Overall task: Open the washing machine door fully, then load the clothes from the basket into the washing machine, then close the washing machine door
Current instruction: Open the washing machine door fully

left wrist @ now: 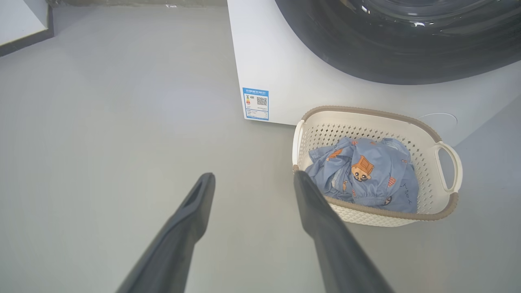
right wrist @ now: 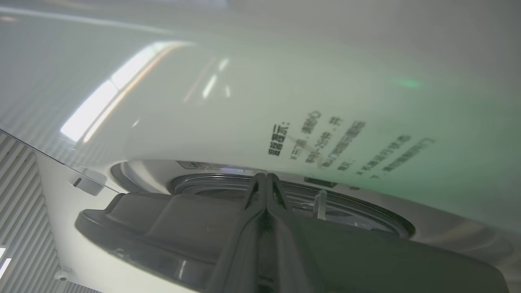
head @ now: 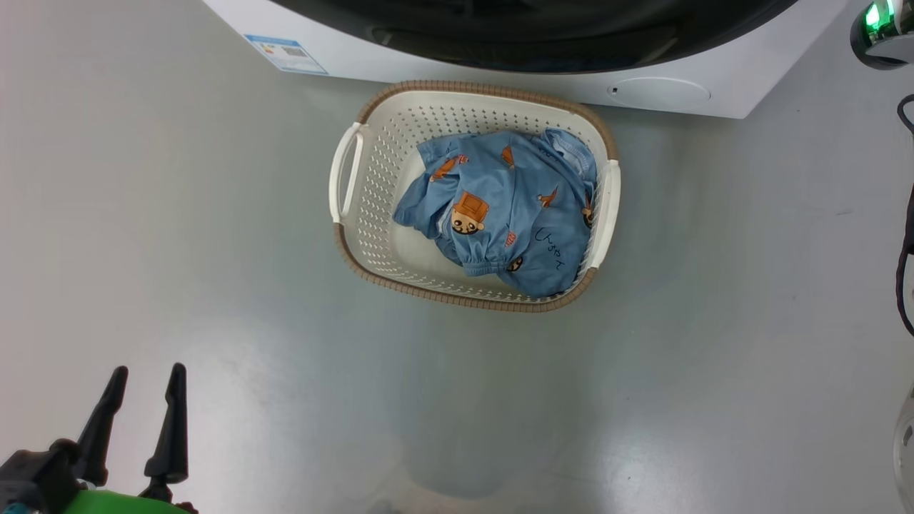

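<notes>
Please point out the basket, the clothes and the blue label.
the basket [head: 385, 171], head view, on its perforated left wall.
the clothes [head: 507, 207], head view, middle of the blue fabric.
the blue label [left wrist: 255, 103], left wrist view, its centre.

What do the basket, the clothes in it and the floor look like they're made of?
The basket: moulded plastic by its look, matte cream, with punched holes and a brown woven-look rim. The clothes: soft printed fabric, probably cotton, since it creases and bunches. The floor: smooth grey with a faint sheen, perhaps vinyl or sealed concrete.
</notes>
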Robot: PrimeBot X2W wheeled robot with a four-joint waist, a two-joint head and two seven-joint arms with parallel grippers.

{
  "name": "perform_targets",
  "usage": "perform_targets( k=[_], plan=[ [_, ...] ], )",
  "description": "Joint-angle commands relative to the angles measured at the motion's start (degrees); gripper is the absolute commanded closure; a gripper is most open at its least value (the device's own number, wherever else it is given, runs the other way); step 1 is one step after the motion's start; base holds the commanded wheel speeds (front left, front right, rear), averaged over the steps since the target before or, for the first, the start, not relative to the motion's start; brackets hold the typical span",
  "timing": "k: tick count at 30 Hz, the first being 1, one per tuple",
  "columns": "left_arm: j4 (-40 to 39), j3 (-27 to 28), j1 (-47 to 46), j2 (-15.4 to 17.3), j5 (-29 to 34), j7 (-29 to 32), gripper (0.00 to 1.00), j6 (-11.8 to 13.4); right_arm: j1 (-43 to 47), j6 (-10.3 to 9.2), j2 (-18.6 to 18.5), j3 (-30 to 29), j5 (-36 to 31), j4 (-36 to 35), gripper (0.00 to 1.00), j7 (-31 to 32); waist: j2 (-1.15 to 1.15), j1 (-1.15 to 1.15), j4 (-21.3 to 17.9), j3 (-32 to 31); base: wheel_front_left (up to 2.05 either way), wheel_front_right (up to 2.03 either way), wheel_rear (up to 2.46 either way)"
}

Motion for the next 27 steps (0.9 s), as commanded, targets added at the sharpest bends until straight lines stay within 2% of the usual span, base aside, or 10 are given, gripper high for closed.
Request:
perform_targets(
  k=[1,11,27],
  plan=[
    [-0.74,2.35,0.04,1.49,-0.48,-0.37,0.0,-0.09,-1.35,-0.05,0.97,1.2,-1.12,-1.27,1.0,0.54,0.0,0.0,0.22,0.15,0.0,0.0,0.0],
    [-0.57,2.32,0.25,1.14,-0.67,-0.37,0.0,-0.09,-3.81,-0.05,0.27,2.34,-2.21,0.01,1.0,1.69,0.0,0.0,0.91,0.86,0.0,0.0,0.0],
    [-0.16,3.58,0.55,0.83,-0.45,-0.37,0.0,-0.09,-4.85,-0.05,0.3,4.03,-2.18,2.72,1.0,6.08,0.0,0.0,-0.14,-0.35,0.0,0.0,0.0]
  ],
)
